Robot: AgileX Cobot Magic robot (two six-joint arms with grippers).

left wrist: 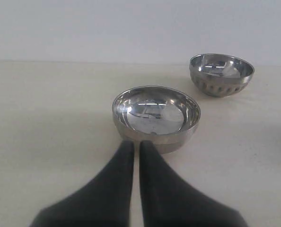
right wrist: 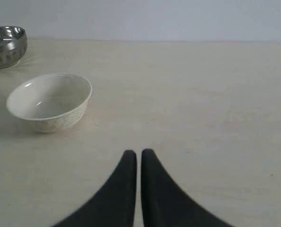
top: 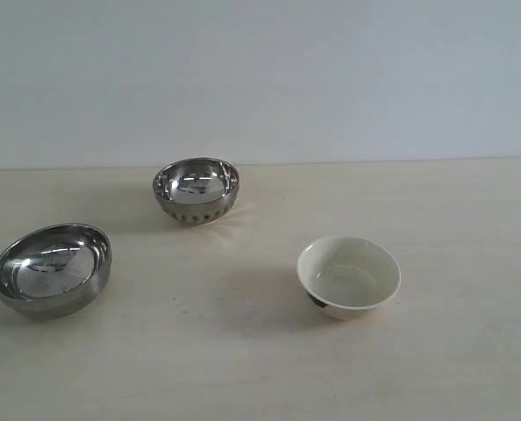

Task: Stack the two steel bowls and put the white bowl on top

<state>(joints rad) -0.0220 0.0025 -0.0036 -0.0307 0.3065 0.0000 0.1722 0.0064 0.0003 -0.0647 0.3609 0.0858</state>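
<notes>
The wide plain steel bowl [top: 52, 268] rests at the left of the table, and the left wrist view shows it as the wide steel bowl [left wrist: 156, 117]. The smaller dimpled steel bowl [top: 196, 189] stands farther back, seen also as the dimpled bowl [left wrist: 221, 73] and the dimpled bowl [right wrist: 6, 46]. The white bowl [top: 348, 275] sits right of centre, a dark mark low on its side; the right wrist view shows the white bowl [right wrist: 49, 100]. My left gripper [left wrist: 136, 143] is shut and empty, just short of the wide bowl's rim. My right gripper [right wrist: 138, 152] is shut and empty, apart from the white bowl. Neither gripper shows in the exterior view.
All three bowls stand upright and apart on a pale wooden table [top: 243, 351]. A plain light wall [top: 260, 70] closes the far side.
</notes>
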